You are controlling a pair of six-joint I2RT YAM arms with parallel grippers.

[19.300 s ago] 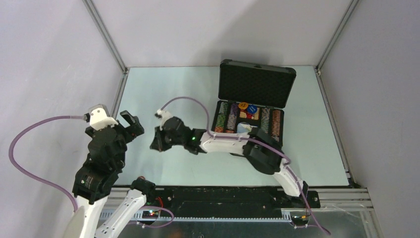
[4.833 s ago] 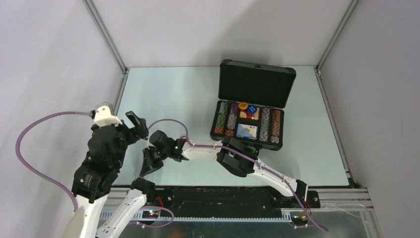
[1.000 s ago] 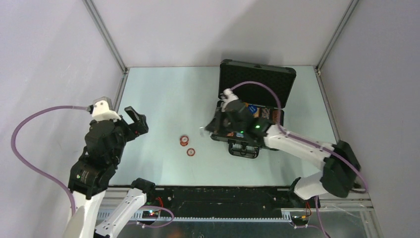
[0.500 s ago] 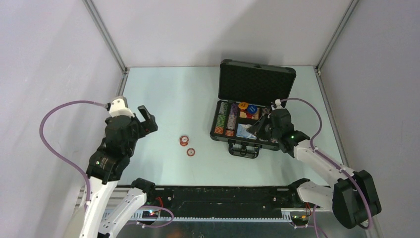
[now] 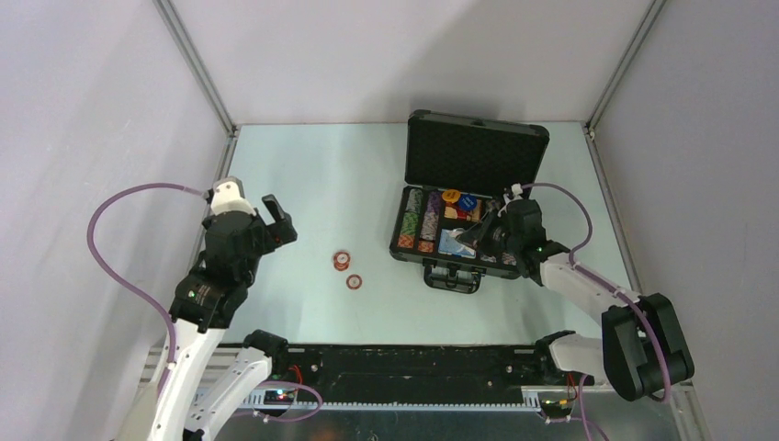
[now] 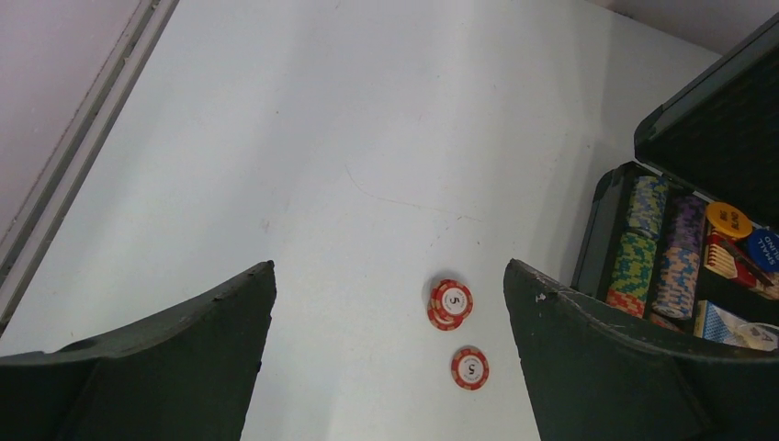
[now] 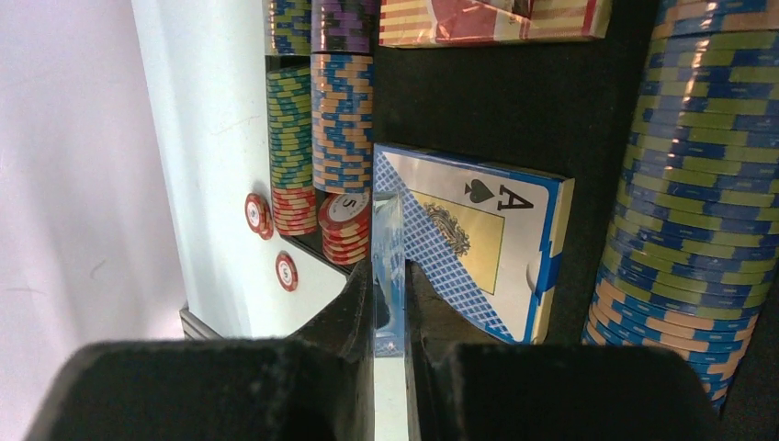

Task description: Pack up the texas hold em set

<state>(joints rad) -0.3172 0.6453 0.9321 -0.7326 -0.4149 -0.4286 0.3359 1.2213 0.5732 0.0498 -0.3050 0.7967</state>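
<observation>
One pale green tabletop (image 5: 303, 175) across the top view. One black case (image 5: 501, 271) right of centre, open, foam-lined lid (image 5: 473, 161) upright behind the tray (image 5: 396, 242), handle (image 5: 450, 277) toward the bottom of the frame.

Two claws. Left claw (image 5: 278, 220) at middle left, above bare tabletop, jaws spread wide with nothing between them. Right claw (image 5: 470, 236) set into the tray from the right, jaws nearly together on one thin bluish strip (image 7: 388, 239) seen edge-on; impossible to say what.

Two chip rows (image 5: 420, 225) in plain sight at the tray's left end. Right-end rows mostly behind the right arm (image 5: 579, 276), with one long blue-green row (image 7: 707, 184) down the right side of the right wrist view.

Two card boxes in the tray's middle: one red-white card box (image 5: 467, 213) toward the lid, one blue-white box (image 7: 478, 248) with an ace of spades toward the handle, just beside the right claw.

Two round markers near the lid: one orange marker (image 6: 728, 220), one blue marker (image 6: 762, 246).

Three small red-white round chips (image 5: 342, 261) outside the case, left of it on the tabletop: an overlapping pair (image 6: 450, 303) and a single chip (image 6: 469, 367) just below it in the left wrist view.
</observation>
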